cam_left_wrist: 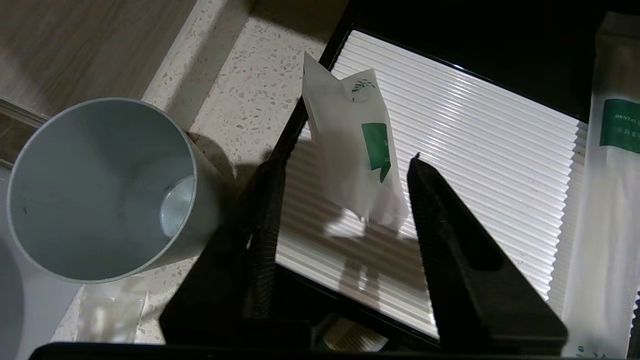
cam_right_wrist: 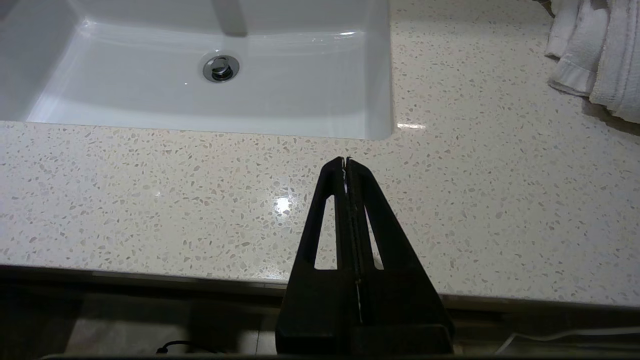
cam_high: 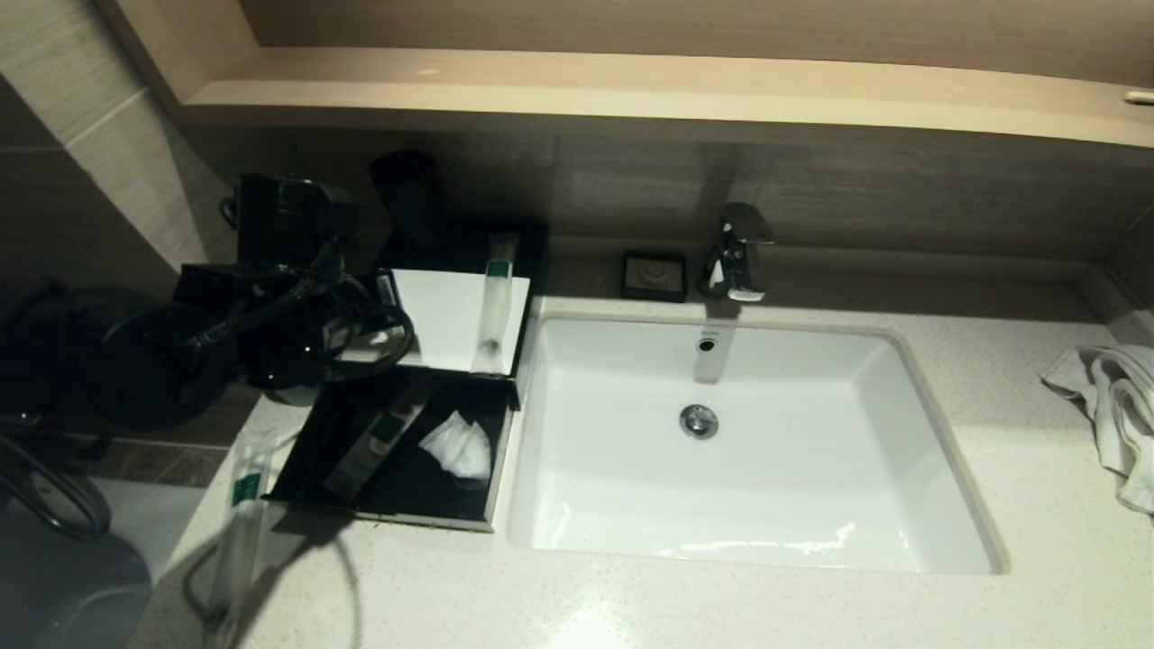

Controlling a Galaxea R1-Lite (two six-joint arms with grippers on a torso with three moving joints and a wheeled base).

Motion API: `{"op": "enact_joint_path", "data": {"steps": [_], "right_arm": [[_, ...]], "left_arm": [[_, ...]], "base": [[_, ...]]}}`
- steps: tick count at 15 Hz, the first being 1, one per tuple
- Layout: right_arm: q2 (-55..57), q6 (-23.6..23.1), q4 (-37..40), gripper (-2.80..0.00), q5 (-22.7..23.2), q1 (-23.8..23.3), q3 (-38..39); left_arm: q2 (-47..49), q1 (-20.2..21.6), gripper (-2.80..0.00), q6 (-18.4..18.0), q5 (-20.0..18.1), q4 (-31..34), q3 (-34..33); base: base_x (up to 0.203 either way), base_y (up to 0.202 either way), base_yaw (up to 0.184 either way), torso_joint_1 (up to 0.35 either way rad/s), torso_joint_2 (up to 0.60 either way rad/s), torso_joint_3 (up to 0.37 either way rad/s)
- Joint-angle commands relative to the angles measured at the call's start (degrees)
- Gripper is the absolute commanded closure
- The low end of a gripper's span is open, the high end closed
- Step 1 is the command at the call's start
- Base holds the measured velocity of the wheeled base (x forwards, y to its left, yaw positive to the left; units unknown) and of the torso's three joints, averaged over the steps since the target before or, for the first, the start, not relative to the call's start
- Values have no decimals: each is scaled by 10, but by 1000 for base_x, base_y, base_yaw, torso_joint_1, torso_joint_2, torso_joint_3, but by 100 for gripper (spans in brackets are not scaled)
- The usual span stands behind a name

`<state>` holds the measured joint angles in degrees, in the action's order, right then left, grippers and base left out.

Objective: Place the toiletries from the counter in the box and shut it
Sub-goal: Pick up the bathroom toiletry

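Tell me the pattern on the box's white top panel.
Fine parallel ridges, like corrugation, across the white top panel; clearest in the left wrist view.

White sachet (cam_left_wrist: 355, 150) atop box (cam_left_wrist: 450, 150)

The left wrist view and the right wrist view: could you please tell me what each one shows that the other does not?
Only the left wrist view shows the open left claw over the box's ribbed white top panel, a white sachet with a green mark between its fingers, and the grey cup. Only the right wrist view shows the shut right claw, the basin and the white towel. Both show the speckled counter.
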<state>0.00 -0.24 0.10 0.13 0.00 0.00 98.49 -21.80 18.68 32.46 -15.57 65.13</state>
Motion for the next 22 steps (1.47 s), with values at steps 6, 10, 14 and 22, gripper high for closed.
{"op": "enact_joint_path", "data": {"steps": [6, 10, 14, 22], "right_arm": [[0, 0, 0, 0, 0, 0, 0], [0, 0, 0, 0, 0, 0, 0], [0, 0, 0, 0, 0, -1, 0], [0, 0, 0, 0, 0, 0, 0]], "left_arm": [[11, 0, -280, 22, -2, -1, -1], [31, 0, -280, 35, -4, -2, 4], [49, 0, -280, 41, -12, -13, 10], [81, 1, -280, 41, -18, -38, 23]], "base": [[0, 0, 0, 0, 0, 0], [0, 0, 0, 0, 0, 0], [0, 0, 0, 0, 0, 0], [0, 0, 0, 0, 0, 0]]}}
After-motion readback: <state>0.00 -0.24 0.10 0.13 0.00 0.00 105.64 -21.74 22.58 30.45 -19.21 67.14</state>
